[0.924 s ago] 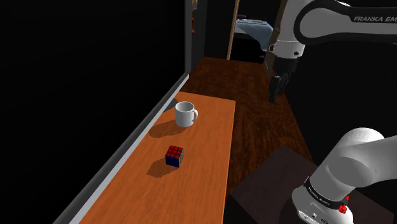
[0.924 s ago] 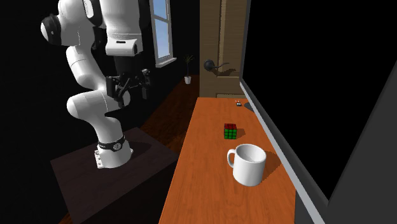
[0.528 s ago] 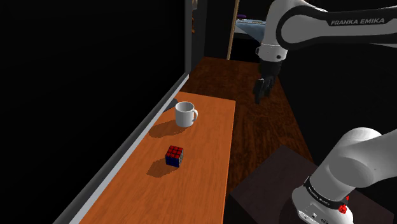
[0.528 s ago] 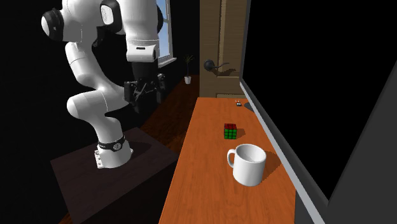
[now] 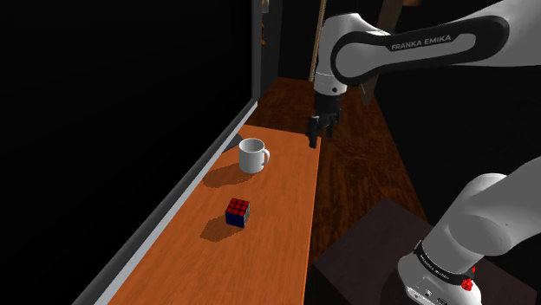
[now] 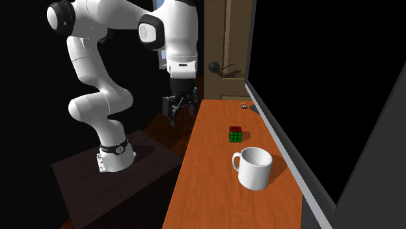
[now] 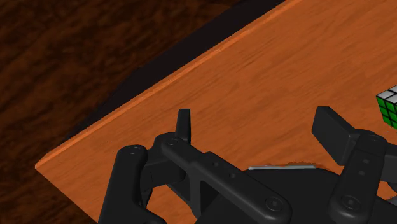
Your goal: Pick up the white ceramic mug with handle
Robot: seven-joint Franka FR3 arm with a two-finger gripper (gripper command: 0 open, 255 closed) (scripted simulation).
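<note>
A white mug (image 5: 253,156) with a handle stands upright near the far end of the orange wooden table (image 5: 286,225). In the second exterior view the mug (image 6: 255,168) is nearest the camera. My black gripper (image 5: 315,137) hangs above the table's edge on the shoulder view's right, apart from the mug and higher than it. In the second exterior view the gripper (image 6: 175,119) is over the table's left edge, to the left of the mug. The wrist view has the gripper (image 7: 257,127) open over bare table (image 7: 254,70), its fingers (image 7: 184,124) apart with nothing between them.
A puzzle cube (image 5: 238,211) (image 6: 235,134) (image 7: 388,107) sits mid-table. A grey ledge (image 5: 173,186) runs along the table's wall side. The dark stand (image 5: 373,260) is at the lower right, with wooden floor (image 5: 364,147) beside the table. Small objects (image 6: 244,104) lie at one end.
The arm has swung the gripper from over the floor towards the table, now at its edge and lower. Mug and cube have not moved.
</note>
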